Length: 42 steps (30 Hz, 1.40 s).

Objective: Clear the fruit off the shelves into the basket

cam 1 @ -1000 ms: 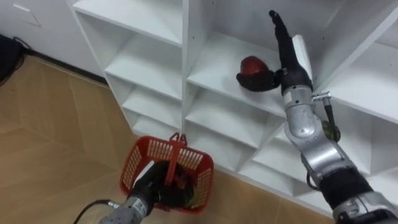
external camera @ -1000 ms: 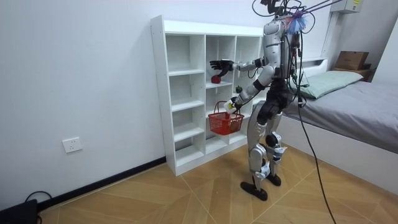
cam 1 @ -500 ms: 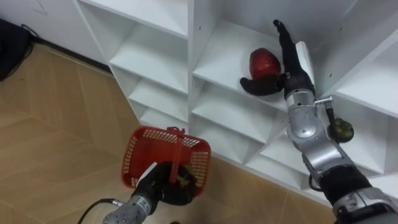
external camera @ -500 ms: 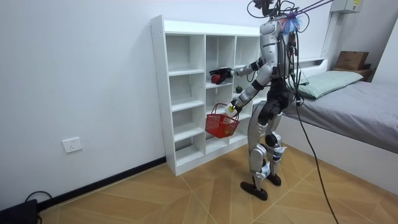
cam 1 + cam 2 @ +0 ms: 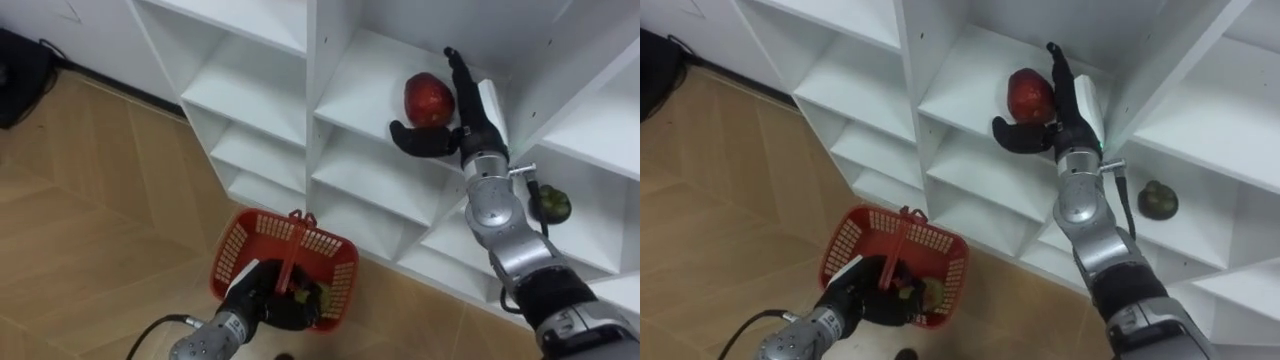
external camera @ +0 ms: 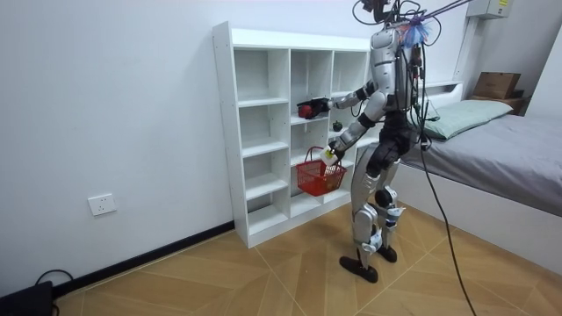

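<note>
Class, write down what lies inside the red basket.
Inside the red basket a yellowish-green fruit shows near the bottom. The left robot hand, curled round the handle, covers the rest of the contents.

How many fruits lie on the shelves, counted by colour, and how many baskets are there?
Red fruit: 1
Dark green fruit: 1
Red basket: 1
Total: 3

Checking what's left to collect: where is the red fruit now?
In the left eye view's upper right, the red fruit sits on a closet shelf, between the straight fingers and thumb of the right hand.
</note>
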Tool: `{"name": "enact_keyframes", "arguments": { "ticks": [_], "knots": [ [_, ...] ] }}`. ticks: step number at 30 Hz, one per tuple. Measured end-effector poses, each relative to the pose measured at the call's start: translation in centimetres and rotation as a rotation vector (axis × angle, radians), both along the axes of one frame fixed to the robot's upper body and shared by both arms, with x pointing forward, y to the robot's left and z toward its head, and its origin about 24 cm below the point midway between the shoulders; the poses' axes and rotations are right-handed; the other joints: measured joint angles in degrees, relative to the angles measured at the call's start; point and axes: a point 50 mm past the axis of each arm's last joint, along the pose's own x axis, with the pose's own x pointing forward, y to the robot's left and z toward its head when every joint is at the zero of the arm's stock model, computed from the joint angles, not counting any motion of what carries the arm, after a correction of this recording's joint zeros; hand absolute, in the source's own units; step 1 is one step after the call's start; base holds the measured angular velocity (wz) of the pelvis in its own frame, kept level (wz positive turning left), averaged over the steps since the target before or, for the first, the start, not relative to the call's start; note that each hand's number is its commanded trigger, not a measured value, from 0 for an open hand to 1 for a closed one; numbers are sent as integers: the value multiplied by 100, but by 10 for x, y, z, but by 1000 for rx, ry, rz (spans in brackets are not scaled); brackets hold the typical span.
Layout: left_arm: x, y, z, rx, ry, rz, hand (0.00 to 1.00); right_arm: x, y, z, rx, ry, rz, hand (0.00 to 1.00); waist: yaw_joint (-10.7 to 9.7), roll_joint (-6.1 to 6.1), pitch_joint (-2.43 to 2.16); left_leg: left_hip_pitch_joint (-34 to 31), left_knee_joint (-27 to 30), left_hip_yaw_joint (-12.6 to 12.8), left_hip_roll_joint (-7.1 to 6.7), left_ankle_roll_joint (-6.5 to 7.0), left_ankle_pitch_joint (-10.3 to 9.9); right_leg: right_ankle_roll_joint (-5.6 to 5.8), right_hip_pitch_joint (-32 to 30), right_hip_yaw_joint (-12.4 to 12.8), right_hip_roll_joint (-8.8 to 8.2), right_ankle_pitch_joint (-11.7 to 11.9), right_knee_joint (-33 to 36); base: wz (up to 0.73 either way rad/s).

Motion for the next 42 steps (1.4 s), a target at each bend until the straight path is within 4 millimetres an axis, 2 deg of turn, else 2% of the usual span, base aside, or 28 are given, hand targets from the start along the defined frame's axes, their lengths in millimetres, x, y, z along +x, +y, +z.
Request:
{"name": "enact_keyframes", "arguments": {
  "ticks": [10,11,12,13,19,23,28,34,42],
  "knots": [
    [-2,-2,-2,8,10,-17,100,5,-4,-1,-3,32,-4,0,-2,0,0,-1,-2,8,0,-1,48,-6,15,-8,-4,3,18,3],
    [-2,-1,-2,9,10,-16,100,6,-4,-1,2,34,-5,16,-5,0,0,1,-2,7,0,-1,49,-6,15,3,-4,3,18,0],
    [-2,-1,-2,6,10,-16,100,6,-5,0,16,36,-9,74,-4,0,0,4,-2,6,0,-1,51,-6,16,7,-5,3,23,0],
    [-2,-1,-2,6,11,-17,100,6,-5,0,21,38,-10,100,-4,0,0,7,-2,6,-1,0,53,-6,16,9,-7,3,28,0],
    [0,-2,-1,-3,9,-29,100,11,-7,4,36,33,-22,100,15,10,-2,18,0,-5,-1,0,60,-12,26,7,-10,7,28,0],
    [3,-3,1,-6,0,-36,100,14,-14,8,39,33,-42,100,44,57,-1,61,-8,-35,-6,0,59,-12,87,-4,-7,7,5,2],
    [5,-4,3,-9,-7,-38,100,15,-17,9,46,33,-53,100,77,161,-46,93,-38,-42,-12,-1,60,-10,115,-16,-11,5,-3,0],
    [8,-7,4,-14,-11,-40,100,15,-20,9,64,43,-51,100,109,156,-42,94,-43,9,-14,-1,62,-3,118,-14,-22,1,2,0],
    [7,-4,2,-6,0,-35,100,13,-18,8,59,48,-37,100,77,86,-8,93,-45,55,-14,5,65,6,108,2,-66,-4,4,0]
  ]
}}
